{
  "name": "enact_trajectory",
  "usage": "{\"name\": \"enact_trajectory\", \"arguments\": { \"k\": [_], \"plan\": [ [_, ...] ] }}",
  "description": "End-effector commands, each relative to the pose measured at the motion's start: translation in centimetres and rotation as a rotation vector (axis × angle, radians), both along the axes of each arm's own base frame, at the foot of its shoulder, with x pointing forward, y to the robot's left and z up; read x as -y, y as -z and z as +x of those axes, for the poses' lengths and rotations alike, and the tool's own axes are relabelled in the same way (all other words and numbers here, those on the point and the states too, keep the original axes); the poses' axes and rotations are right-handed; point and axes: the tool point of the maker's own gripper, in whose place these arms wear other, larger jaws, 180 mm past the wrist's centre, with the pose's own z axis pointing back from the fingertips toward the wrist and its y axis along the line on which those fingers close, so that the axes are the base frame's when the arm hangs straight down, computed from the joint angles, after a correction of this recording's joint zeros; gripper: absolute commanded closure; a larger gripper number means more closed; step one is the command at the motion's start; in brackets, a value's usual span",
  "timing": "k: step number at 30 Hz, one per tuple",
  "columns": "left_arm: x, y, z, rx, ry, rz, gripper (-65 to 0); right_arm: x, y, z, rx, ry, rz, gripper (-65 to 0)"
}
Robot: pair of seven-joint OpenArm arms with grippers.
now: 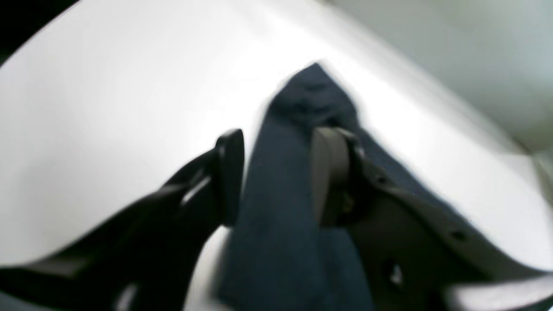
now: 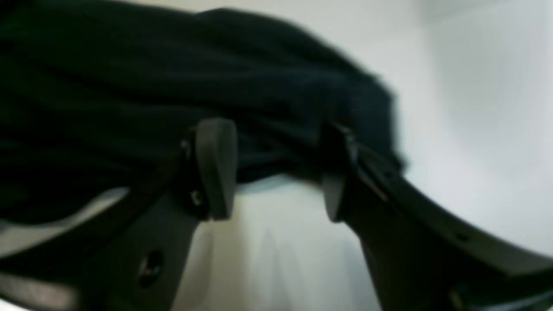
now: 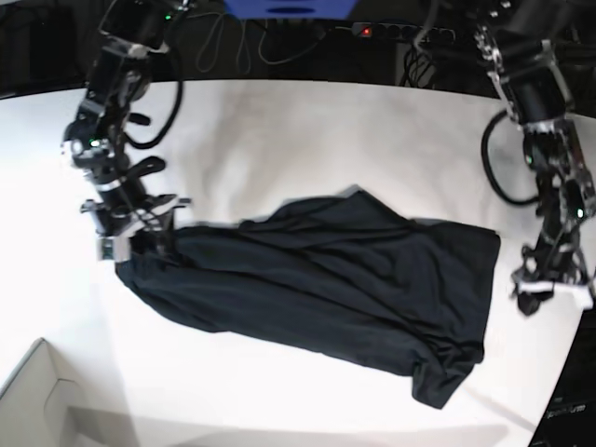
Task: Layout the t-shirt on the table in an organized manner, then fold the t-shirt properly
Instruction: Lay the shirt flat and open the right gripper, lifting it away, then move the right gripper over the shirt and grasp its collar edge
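Observation:
The black t-shirt (image 3: pixel 335 279) lies spread across the white table (image 3: pixel 279 140), rumpled, with a bunched corner at the front right. At its left end my right gripper (image 3: pixel 130 244) sits over the cloth's edge. The right wrist view shows that gripper (image 2: pixel 276 177) open, with the dark fabric (image 2: pixel 173 77) just beyond its fingertips and nothing pinched. My left gripper (image 3: pixel 538 293) hangs a little off the shirt's right edge. In the left wrist view it (image 1: pixel 281 172) is open, and a strip of the shirt (image 1: pixel 276 242) lies on the table between its spread fingers.
A white box corner (image 3: pixel 37 400) juts in at the front left. Cables (image 3: pixel 242 47) and a power strip run along the dark back edge. The table's curved rim passes close to the left arm on the right side.

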Motion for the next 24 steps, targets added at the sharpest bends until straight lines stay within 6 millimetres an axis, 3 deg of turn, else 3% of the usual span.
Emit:
{"name": "enact_trajectory", "arguments": {
  "k": [1, 5, 11, 16, 19, 24],
  "plan": [
    [-0.4, -1.4, 0.2, 0.045, -0.001, 0.001, -25.2, -1.1, -1.3, 0.5, 0.055, -0.014, 0.024, -31.5],
    [-1.3, 2.5, -3.5, -0.049, -0.028, -0.006, -25.2, -5.8, 0.3, -1.2, 0.008, -0.106, 0.071, -31.5],
    [-1.1, 6.7, -5.1, -0.146, -0.042, -0.047, -25.2, -10.4, 1.4, -3.3, -0.034, -0.227, 0.092, -31.4],
    [0.2, 9.0, -5.6, -0.191, -0.042, -0.098, -25.2, -11.1, 2.1, -4.7, -0.061, -0.244, 0.097, -31.4],
    [2.3, 9.9, -5.2, -0.217, 0.016, -0.093, -25.2, -11.1, 2.5, -5.2, -0.073, -0.244, 0.098, -31.4],
    [4.6, 9.7, -3.8, -0.216, 0.082, -0.083, -25.2, -11.1, 2.9, -6.2, -0.09, -0.243, 0.098, -31.4]
  ]
}}
